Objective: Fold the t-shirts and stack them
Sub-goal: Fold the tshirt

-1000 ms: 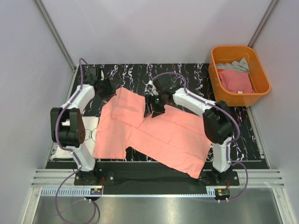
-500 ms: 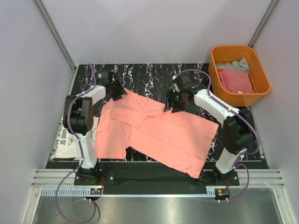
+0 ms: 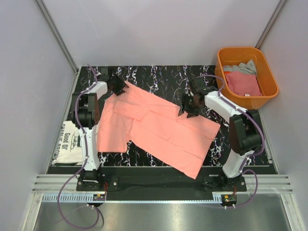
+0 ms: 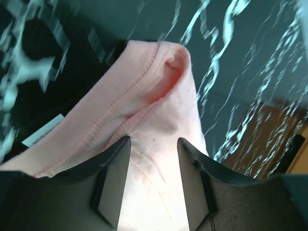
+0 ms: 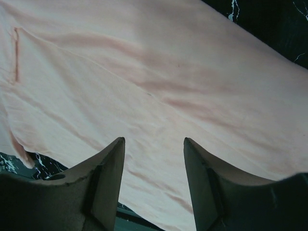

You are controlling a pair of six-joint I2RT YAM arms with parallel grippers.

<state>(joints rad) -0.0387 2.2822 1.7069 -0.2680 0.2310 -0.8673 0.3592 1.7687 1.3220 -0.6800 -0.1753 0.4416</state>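
Observation:
A salmon-pink t-shirt [image 3: 159, 130] lies spread at a slant across the black marbled table [image 3: 159, 76]. My left gripper [image 3: 117, 86] sits on the shirt's far left corner. In the left wrist view its jaws [image 4: 154, 139] stand apart with pink cloth [image 4: 159, 91] between them and the bunched collar just beyond. My right gripper [image 3: 188, 107] hovers above the shirt's far edge, toward the right. Its jaws [image 5: 154, 139] stand apart over flat cloth [image 5: 168, 72]. A white t-shirt with black lettering [image 3: 72, 142] lies at the left table edge, partly under the left arm.
An orange tub [image 3: 269, 77] stands at the back right, holding a grey shirt [image 3: 243, 67] and a deeper pink shirt [image 3: 243, 83]. Grey walls close in the back and both sides. A metal rail runs along the near edge.
Both grippers moved apart and toward the back, the right one well to the right. The pink shirt was drawn farther back. Its near hem shifted away from the front edge.

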